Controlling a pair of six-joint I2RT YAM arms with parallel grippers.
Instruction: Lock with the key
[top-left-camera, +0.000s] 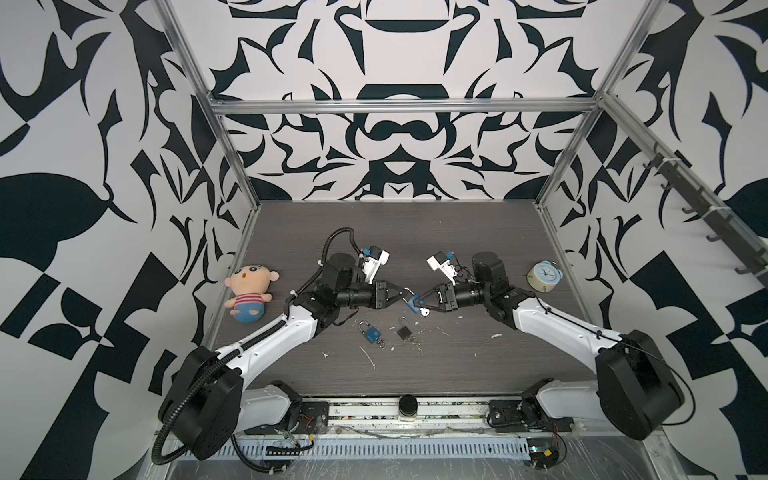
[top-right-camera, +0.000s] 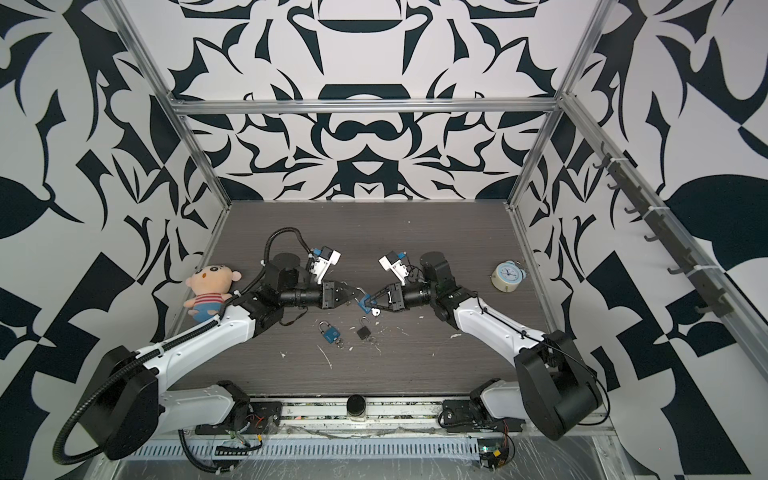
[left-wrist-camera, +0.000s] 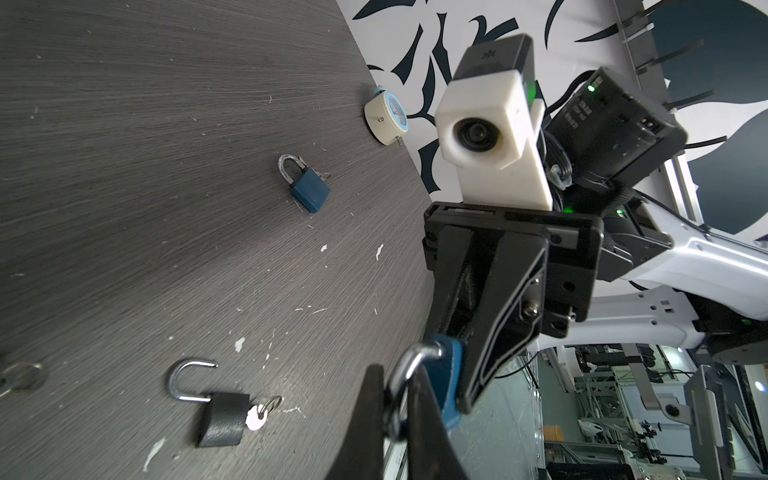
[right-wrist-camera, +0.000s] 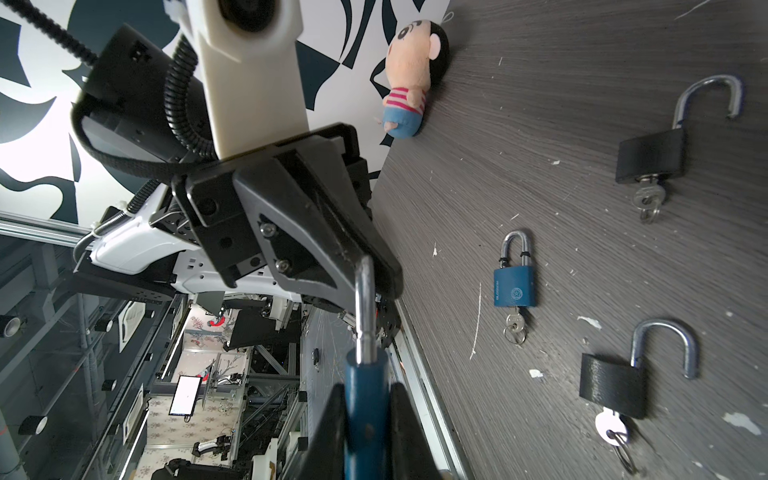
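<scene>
A blue padlock (top-left-camera: 414, 306) (top-right-camera: 365, 305) hangs in the air over the middle of the table, between my two grippers. My left gripper (top-left-camera: 402, 294) (left-wrist-camera: 397, 386) is shut on its steel shackle (left-wrist-camera: 411, 363). From the opposite side my right gripper (top-left-camera: 420, 300) (right-wrist-camera: 368, 401) is shut on the blue body (right-wrist-camera: 368, 374), with a finger flat against each face. A white-headed key (top-left-camera: 424, 312) (top-right-camera: 375, 312) shows at the body's lower end, beside the right fingers. Whether the shackle is pushed home, I cannot tell.
On the dark table (top-left-camera: 457, 365) in front of the grippers lie a shut blue padlock (top-left-camera: 371, 333) and an open black padlock (top-left-camera: 403, 331), each with a key. The right wrist view shows another open black padlock (right-wrist-camera: 615, 386). A doll (top-left-camera: 249, 293) lies left, a clock (top-left-camera: 544, 277) right.
</scene>
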